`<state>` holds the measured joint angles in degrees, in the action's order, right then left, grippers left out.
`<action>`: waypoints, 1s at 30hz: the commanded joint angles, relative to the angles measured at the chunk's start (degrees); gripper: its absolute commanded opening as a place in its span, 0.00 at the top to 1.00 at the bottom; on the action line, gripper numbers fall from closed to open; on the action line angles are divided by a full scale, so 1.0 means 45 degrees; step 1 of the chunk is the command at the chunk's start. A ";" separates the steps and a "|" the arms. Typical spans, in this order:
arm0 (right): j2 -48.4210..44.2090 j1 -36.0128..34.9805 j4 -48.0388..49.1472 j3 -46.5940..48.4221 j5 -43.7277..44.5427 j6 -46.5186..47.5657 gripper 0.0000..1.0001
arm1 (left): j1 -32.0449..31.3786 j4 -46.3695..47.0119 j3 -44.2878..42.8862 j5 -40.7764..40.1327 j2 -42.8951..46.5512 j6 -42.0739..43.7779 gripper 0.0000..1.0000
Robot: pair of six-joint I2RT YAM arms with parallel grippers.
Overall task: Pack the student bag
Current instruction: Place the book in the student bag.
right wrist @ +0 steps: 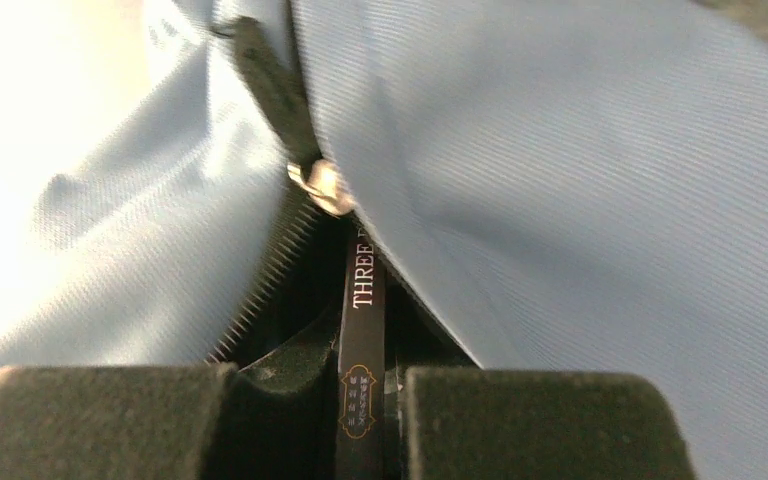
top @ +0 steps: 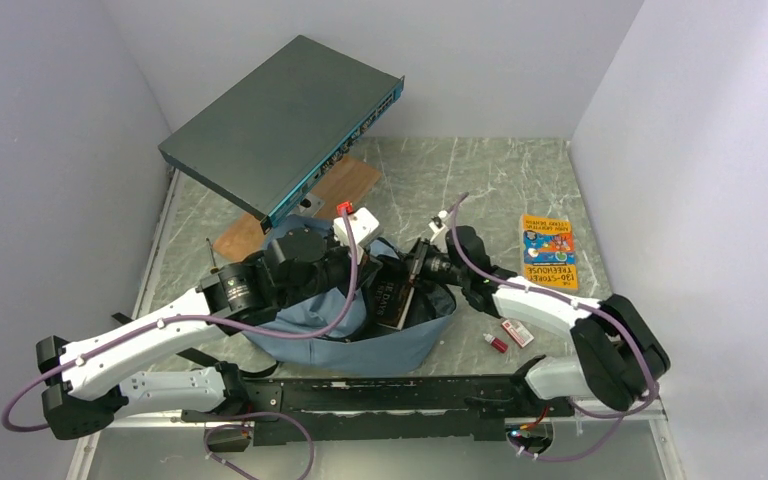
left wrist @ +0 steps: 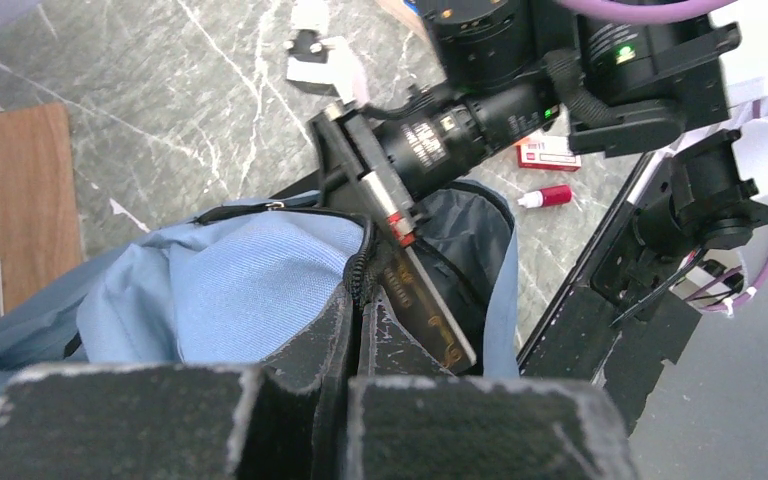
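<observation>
The student bag [top: 360,335], blue-grey fabric, lies open-mouthed at the middle of the table. My left gripper [top: 378,268] is shut on the black zipper edge [left wrist: 362,272] of the bag's mouth, holding it up. My right gripper [top: 417,268] is shut on a dark book [top: 396,298] that stands slanted in the mouth. In the right wrist view the book's spine [right wrist: 362,300], lettered "THREE", runs between the fingers of the right gripper [right wrist: 363,365] into the dark gap beside the zipper teeth [right wrist: 260,290]. In the left wrist view the left gripper [left wrist: 368,300] sits beside the book [left wrist: 435,315].
A flat dark grey metal box [top: 280,125] leans tilted over a wooden board [top: 345,188] behind the bag. A colourful book [top: 548,252] lies at the right. A small red-capped bottle [top: 498,344] and a small red-and-white box [top: 517,332] lie right of the bag.
</observation>
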<state>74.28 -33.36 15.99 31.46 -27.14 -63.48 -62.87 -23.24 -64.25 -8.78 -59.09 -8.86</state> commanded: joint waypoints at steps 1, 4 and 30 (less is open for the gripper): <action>0.1039 -0.0821 0.3151 0.1076 0.0658 -0.1038 1.00 | -0.0130 0.3257 0.0028 0.0713 0.0280 -0.0652 1.00; 0.1928 -0.1152 0.2780 0.1275 0.1421 -0.0597 0.62 | -0.0132 0.3533 0.0394 0.0440 0.0354 -0.0842 1.00; 0.3920 -0.1631 0.4505 0.0830 0.1455 -0.1361 0.49 | -0.0136 0.3409 0.1930 0.0392 0.0463 -0.1252 1.00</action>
<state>90.02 -41.01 30.94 34.87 -20.51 -67.94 -63.16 -13.28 -55.31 -6.92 -59.07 -12.93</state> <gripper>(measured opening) 0.360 0.024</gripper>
